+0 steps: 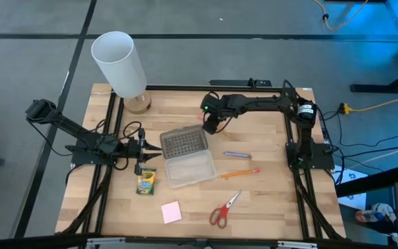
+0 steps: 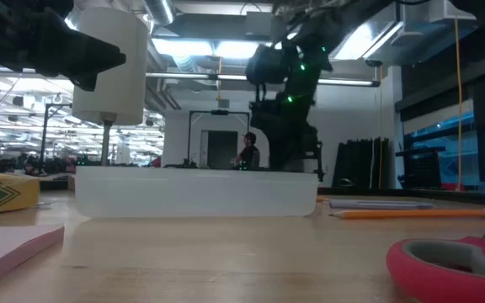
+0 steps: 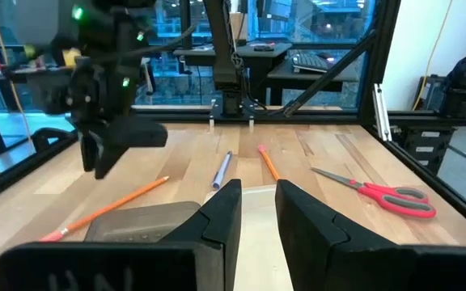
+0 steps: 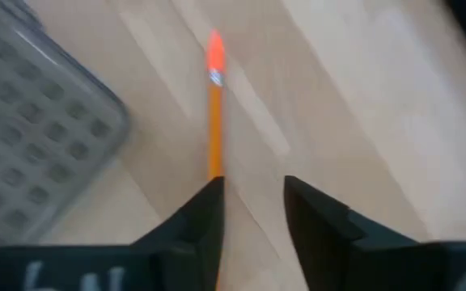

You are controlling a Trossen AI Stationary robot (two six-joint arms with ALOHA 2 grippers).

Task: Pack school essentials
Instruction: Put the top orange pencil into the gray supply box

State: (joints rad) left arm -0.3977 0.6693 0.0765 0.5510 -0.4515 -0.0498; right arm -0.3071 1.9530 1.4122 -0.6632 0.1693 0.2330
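Six loose items lie on the counter (image 1: 268, 207): one orange pencil (image 1: 239, 173) and one blue pen (image 1: 237, 154) at three o'clock of the case (image 1: 187, 156), another orange pencil under the right gripper, one scissors (image 1: 223, 209), one sticky-note pad (image 1: 171, 211), one crayon box (image 1: 146, 180). All look light; the pencils are stiff and would roll, so grip mid-shaft. The right gripper (image 1: 209, 127) hovers at the case's twelve o'clock, jaws slightly apart, empty; the left gripper (image 1: 144, 151) at nine, jaws parted, empty.

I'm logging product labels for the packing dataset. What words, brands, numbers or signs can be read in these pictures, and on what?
No text can be read in any view.
Crayon box: printing on its green-and-yellow face, too small and blurred to read.
Right tool's housing: pale marks at the edge of the right wrist view, cut off and blurred.
Sticky-note pad: blank.
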